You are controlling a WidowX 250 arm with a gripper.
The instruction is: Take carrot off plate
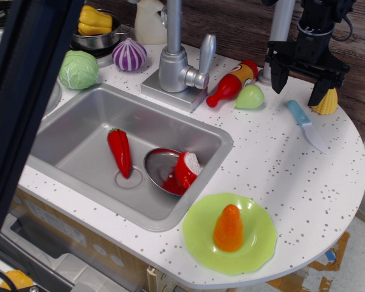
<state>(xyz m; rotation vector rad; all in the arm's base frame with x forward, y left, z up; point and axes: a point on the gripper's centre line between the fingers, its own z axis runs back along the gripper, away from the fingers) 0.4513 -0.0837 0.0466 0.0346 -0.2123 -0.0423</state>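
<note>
Counter (292,170) lies bare between edge-set plate (198,240), carrot (229,229), and gripper (304,82).

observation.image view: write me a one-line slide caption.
Orange carrot sits on the lime-green plate at the counter's front edge, while the open gripper hangs far back near the knife.

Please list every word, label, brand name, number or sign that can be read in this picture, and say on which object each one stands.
No text can be read anywhere in this view.
The red-orange bottle has a yellow label band, but whatever is printed there is too small and blurred to read.
The carrot, the lime-green plate, the knife, the faucet and the gripper show no markings.
</note>
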